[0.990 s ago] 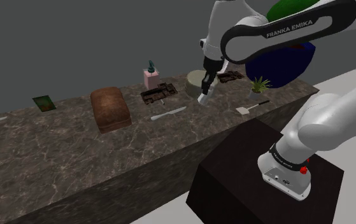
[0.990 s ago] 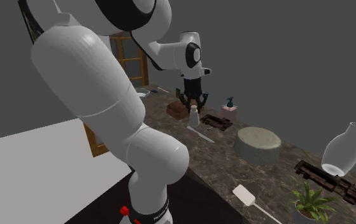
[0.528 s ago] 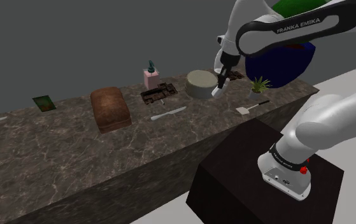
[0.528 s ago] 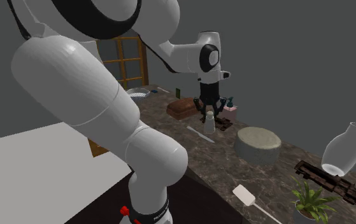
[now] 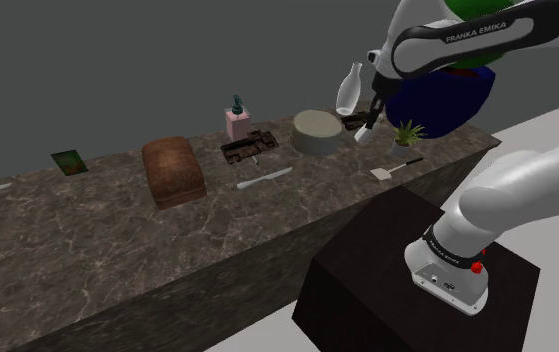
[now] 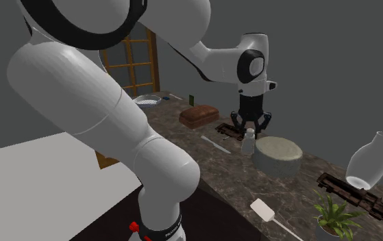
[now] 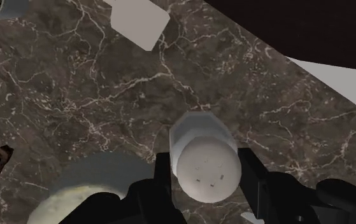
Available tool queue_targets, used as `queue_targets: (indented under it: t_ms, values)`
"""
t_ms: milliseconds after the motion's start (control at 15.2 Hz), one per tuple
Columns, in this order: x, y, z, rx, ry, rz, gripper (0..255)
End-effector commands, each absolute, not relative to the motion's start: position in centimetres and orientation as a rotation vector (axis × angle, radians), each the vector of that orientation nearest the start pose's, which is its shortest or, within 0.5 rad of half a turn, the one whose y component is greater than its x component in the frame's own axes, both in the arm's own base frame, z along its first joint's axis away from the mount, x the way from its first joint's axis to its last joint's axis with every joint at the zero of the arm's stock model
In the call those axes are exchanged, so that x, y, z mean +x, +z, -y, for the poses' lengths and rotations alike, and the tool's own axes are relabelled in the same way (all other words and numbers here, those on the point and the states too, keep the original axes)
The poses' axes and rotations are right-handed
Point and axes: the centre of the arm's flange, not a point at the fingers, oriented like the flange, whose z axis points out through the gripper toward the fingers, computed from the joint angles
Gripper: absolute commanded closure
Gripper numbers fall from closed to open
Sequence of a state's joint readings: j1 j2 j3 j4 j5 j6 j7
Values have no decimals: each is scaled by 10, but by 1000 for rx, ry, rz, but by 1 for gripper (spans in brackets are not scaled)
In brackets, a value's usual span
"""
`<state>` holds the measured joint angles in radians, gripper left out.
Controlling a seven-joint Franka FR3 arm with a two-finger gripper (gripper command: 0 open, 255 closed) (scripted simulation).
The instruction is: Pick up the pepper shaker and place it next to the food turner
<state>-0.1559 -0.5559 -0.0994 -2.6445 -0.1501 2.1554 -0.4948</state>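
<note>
In the shoulder view, right of the round grey block (image 5: 314, 131), the end effector (image 5: 367, 128) pinches the pale pepper shaker (image 5: 364, 135) above the counter (image 5: 97, 230). Further right lies the food turner (image 5: 384, 172). Lowering too close could nudge it, and a slanted release could topple the shaker.

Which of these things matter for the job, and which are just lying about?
Job: pepper shaker, clasped in the tool; food turner.
Lying about: round grey block, glass vase, potted plant, brown box, knife.
</note>
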Motion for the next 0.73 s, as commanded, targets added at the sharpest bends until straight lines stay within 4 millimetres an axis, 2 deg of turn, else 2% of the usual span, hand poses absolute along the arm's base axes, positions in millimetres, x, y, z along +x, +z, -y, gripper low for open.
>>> queue_targets:
  t_ms: [0,660]
  values:
    - [355,425,123,-3191,-56,537,255]
    - [334,426,253,-3191,-56,537,255]
